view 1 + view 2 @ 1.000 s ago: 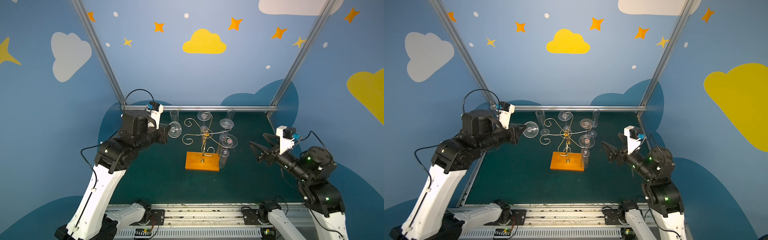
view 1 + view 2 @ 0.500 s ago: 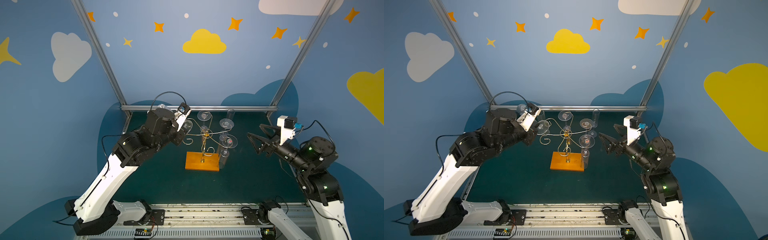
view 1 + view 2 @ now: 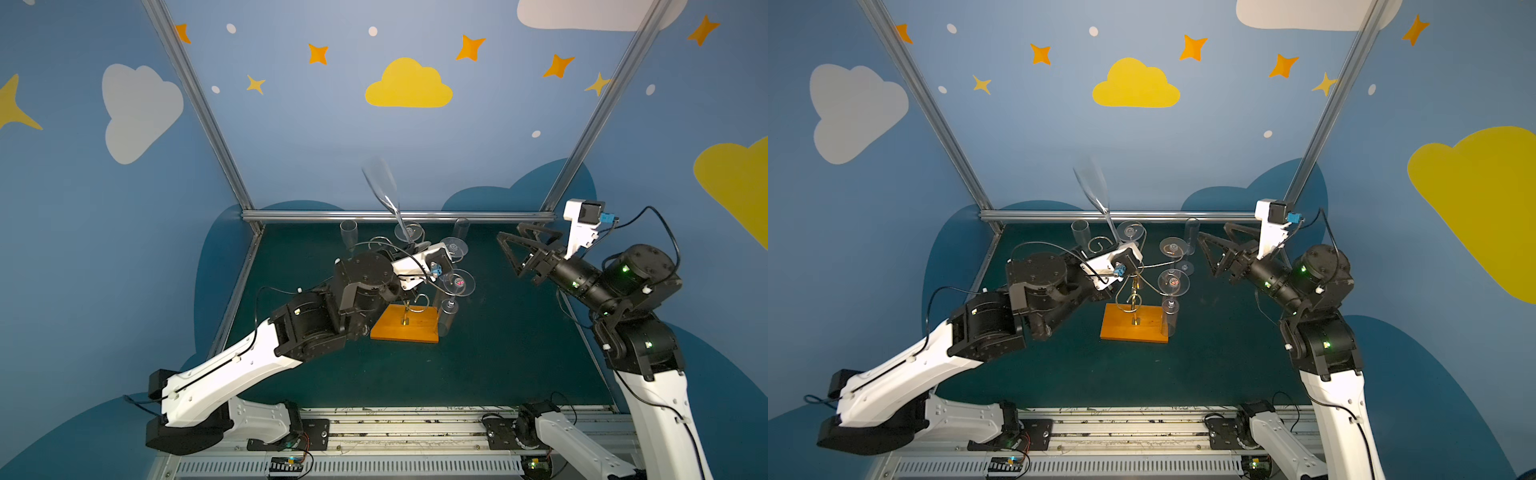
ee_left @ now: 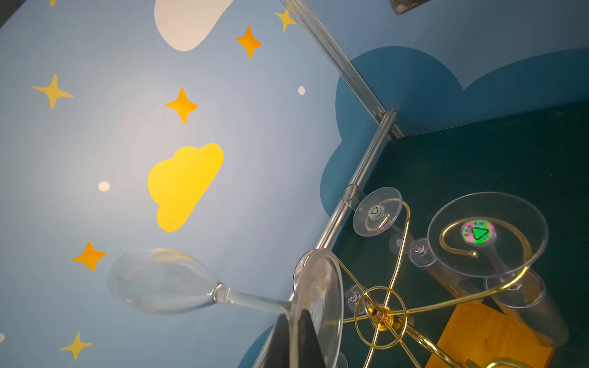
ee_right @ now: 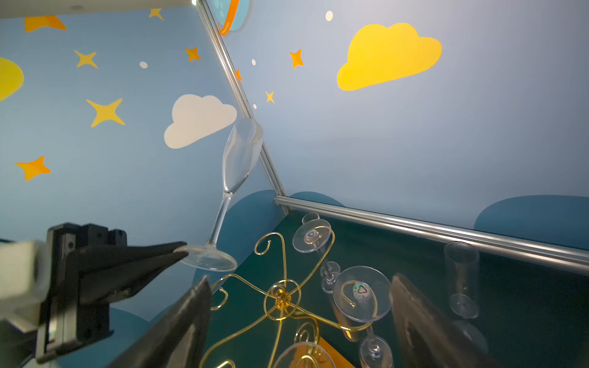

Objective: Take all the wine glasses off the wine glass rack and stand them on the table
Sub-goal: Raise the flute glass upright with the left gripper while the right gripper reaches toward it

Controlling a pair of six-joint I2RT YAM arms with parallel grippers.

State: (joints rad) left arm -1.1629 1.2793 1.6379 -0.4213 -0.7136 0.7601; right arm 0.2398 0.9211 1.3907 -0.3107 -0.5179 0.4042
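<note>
Left gripper is pinched shut on the foot rim of the wine glass. The glass looks clear above the rack, centre frame, bowl tilted up-left. Right gripper is wide open and empty, right of the rack. Glass is likely light, slick and brittle. The rim pinch may slip, so the stem's safer.

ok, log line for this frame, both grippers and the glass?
left gripper: shut on wine glass foot | wine glass: bowl up, tilted, above wine glass rack | right gripper: open, empty, beside rack
</note>
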